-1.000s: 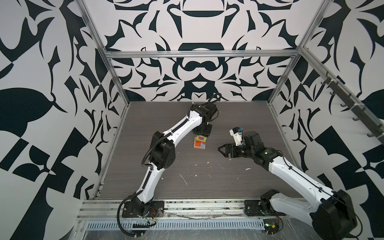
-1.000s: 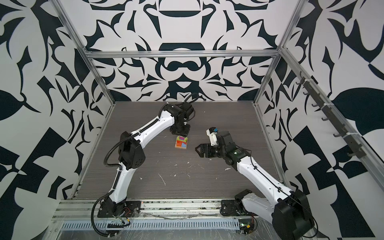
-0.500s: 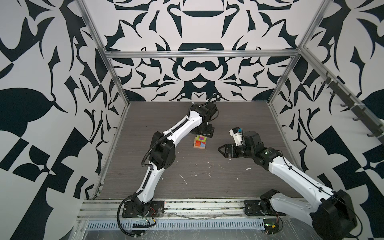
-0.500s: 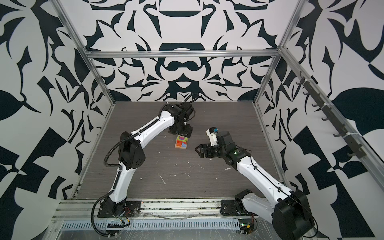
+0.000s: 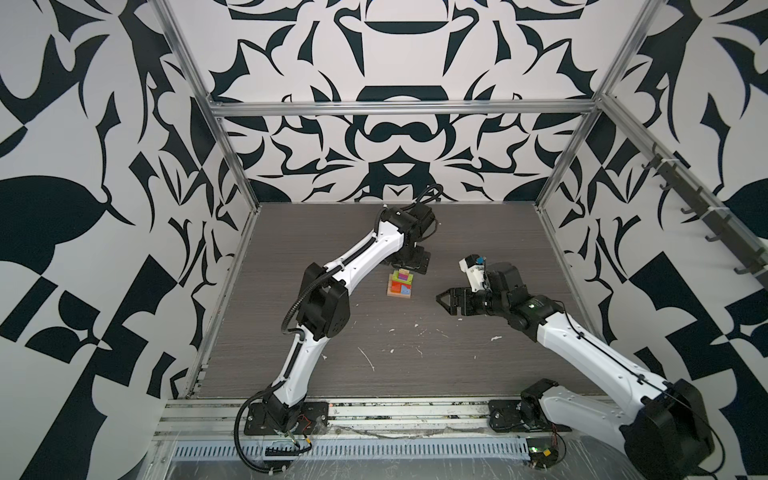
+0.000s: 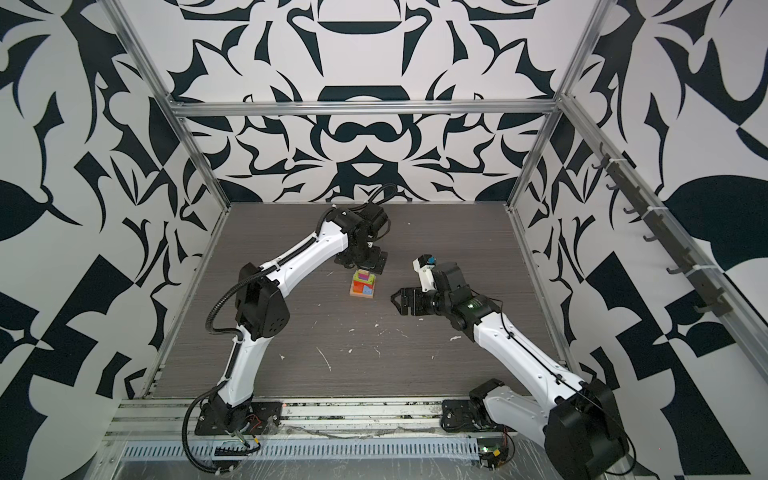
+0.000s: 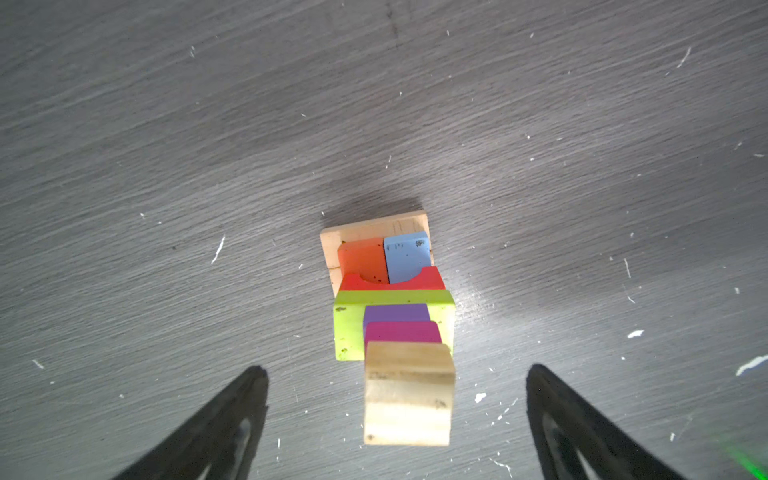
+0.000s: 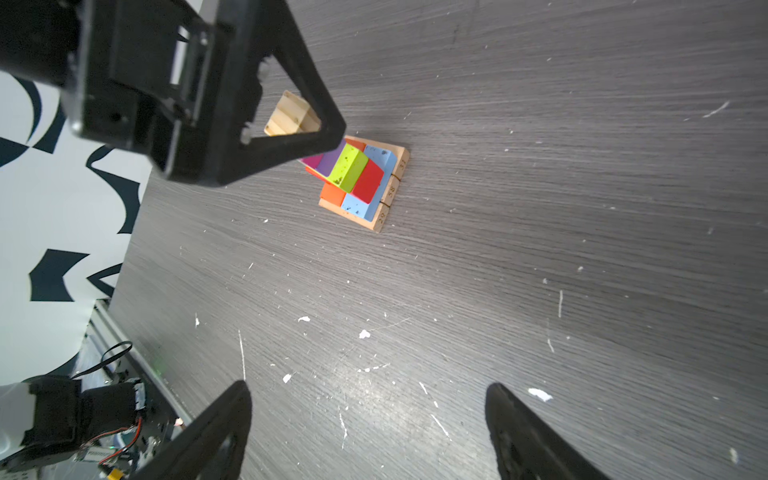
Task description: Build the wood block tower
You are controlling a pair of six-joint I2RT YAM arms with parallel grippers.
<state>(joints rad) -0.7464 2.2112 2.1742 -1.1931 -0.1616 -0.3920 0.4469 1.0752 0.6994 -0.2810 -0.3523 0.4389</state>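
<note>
The wood block tower (image 5: 400, 284) (image 6: 363, 284) stands mid-table. In the left wrist view its tan base (image 7: 374, 230) carries orange, blue and red blocks. Above them lie a lime-green block (image 7: 349, 328), then purple and magenta cubes, with a plain wood cube (image 7: 409, 392) on top. My left gripper (image 7: 397, 369) (image 5: 409, 268) hangs open just above the tower, its fingers wide apart on either side of the top cube and touching nothing. One of its fingers (image 8: 299, 83) shows in the right wrist view. My right gripper (image 5: 441, 297) (image 8: 368, 385) is open and empty, to the tower's right.
White flecks and scratches (image 5: 368, 357) dot the grey table (image 5: 457, 365). Patterned walls with aluminium frame posts (image 5: 232, 166) enclose it on three sides. Both arm bases sit on the front rail (image 5: 415, 409).
My left gripper has opened and let go of the plain wood cube, which now rests on top of the tower. The right arm has stayed put.
</note>
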